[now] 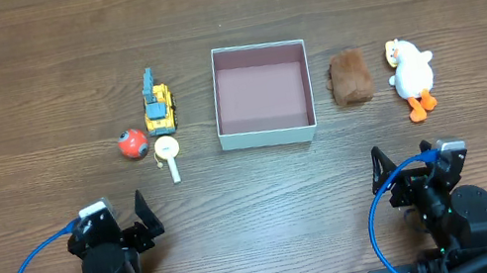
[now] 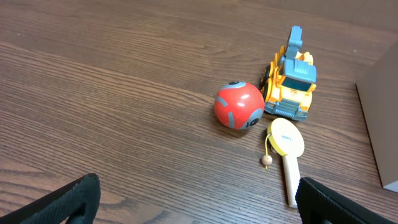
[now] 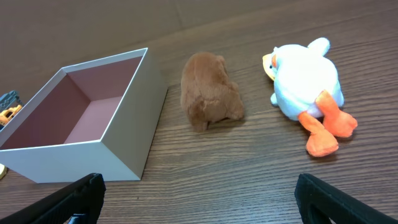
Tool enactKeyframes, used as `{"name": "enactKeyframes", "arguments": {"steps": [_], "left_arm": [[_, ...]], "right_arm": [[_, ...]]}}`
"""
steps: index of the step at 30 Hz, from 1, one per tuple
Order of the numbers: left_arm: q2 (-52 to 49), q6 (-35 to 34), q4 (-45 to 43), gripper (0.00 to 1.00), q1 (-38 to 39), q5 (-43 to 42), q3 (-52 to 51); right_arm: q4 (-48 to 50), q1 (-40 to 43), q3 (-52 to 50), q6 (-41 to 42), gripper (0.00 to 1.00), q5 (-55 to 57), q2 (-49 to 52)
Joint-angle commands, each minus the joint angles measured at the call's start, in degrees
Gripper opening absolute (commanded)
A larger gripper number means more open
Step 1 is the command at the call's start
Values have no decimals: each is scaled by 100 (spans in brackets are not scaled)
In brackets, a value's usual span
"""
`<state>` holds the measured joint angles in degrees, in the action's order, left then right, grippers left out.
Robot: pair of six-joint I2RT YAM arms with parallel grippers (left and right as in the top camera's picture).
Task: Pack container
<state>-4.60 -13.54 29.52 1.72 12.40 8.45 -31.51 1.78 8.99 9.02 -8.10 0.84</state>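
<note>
The container (image 1: 268, 135), a square shallow box with white walls and a dusty pink inside, stands empty at the table's middle; it also shows in the right wrist view (image 3: 93, 152). Left of it lie a yellow toy truck (image 1: 158, 106), a red ball (image 1: 131, 144) and a small yellow paddle (image 1: 168, 154). Right of it lie a brown plush (image 1: 350, 77) and a white duck plush (image 1: 410, 73). My left gripper (image 1: 122, 218) is open and empty near the front edge, well short of the toys. My right gripper (image 1: 405, 166) is open and empty, in front of the plushes.
In the left wrist view the ball (image 2: 239, 104), truck (image 2: 290, 77) and paddle (image 2: 286, 146) lie close together ahead of the jaws. In the right wrist view the brown plush (image 3: 208, 92) and duck (image 3: 306, 79) lie ahead, right of the box. Blue cables loop beside both arms.
</note>
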Motion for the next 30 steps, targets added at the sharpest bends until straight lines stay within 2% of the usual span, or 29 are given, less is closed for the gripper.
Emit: {"name": "enactKeyframes", "arguments": {"steps": [1,25,27,30], "left_arm": [[52,-83,-22,100,-42,-44,-35],[50,-76,-22,100,-42,-42,-35],[50,37,-39,100,-42,258,-35],[52,22,-39,100,-42,254,-35]], "right_arm": [[-31,-33,-37,11,100,35,-55],[11,-33,-37,11,100,35,-55],[-28,-33,-37,11,100,35,-55],[-28,-33,-37,13,100,33,-55]]}}
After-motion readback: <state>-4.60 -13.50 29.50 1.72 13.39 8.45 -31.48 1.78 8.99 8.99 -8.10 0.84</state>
